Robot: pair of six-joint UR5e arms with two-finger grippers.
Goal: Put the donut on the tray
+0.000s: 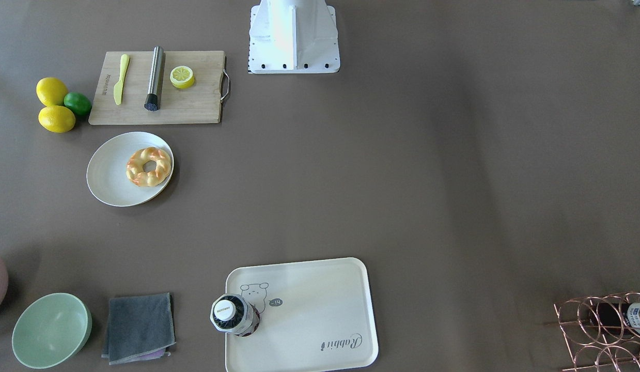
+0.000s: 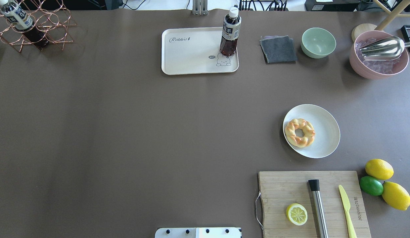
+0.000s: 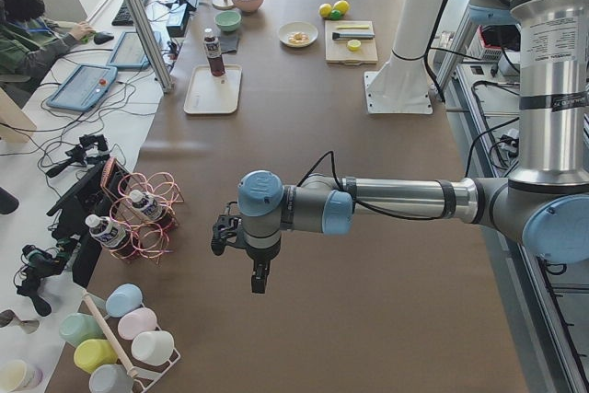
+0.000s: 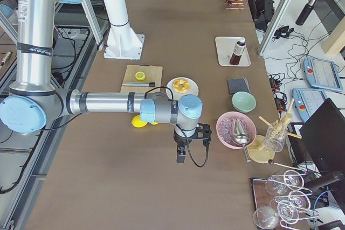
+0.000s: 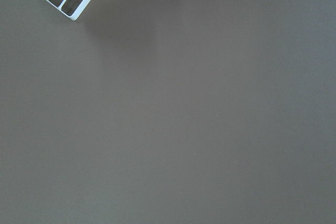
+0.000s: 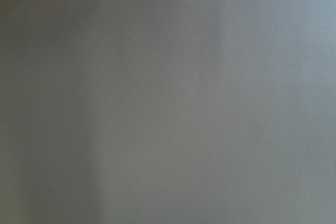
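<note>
I see the donut (image 2: 300,132) on the round plate (image 2: 325,129), on the side of my right arm (image 4: 108,102), so that arm is nearer. The tray (image 2: 191,53) lies far across the surface. I cannot tell if either arm's jaws are wide or narrow.

We note a matt brown tabletop (image 2: 125,132), a wood-grain cutting board (image 2: 281,188), a brushed-metal cylinder (image 2: 320,211), a smooth cream tray (image 2: 191,56) and a lumpy-surfaced donut (image 2: 299,132).
</note>
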